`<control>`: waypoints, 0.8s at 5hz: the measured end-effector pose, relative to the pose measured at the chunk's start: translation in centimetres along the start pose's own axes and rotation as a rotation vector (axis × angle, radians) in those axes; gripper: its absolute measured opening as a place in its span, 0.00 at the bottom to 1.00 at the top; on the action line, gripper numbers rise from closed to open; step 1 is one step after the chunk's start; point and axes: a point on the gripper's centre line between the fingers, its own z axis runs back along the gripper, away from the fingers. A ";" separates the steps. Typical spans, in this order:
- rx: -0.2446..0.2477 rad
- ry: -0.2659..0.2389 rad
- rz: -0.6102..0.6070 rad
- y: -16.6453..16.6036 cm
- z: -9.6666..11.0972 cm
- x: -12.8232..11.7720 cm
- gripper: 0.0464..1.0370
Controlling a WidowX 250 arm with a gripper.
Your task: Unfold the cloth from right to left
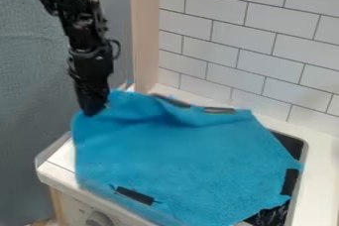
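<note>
My gripper (pixel 92 107) hangs at the left, pointing down, with its tip against the upper left edge of the blue cloth. The blue cloth (pixel 179 155) lies spread over most of the stove top, with a raised, wrinkled part along its back edge near the gripper. Its left side hangs close to the counter's left edge, and its front edge reaches the counter's front. Whether the cloth is held between the fingertips is hard to make out.
Black stove parts show around the cloth, with a dark strip (pixel 289 181) at the right. The white counter (pixel 323 170) borders it. A tiled wall (pixel 258 36) and a wooden post (pixel 145 31) stand behind; a knob (pixel 99 219) is at the front.
</note>
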 end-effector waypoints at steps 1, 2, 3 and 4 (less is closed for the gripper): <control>0.026 0.019 -0.009 0.9 -1.1 0.3 0.00; 0.029 0.046 0.000 1.4 -1.6 0.4 0.03; 0.023 0.055 0.018 1.5 -1.7 0.4 0.19; 0.022 0.057 0.022 1.5 -1.7 0.4 0.44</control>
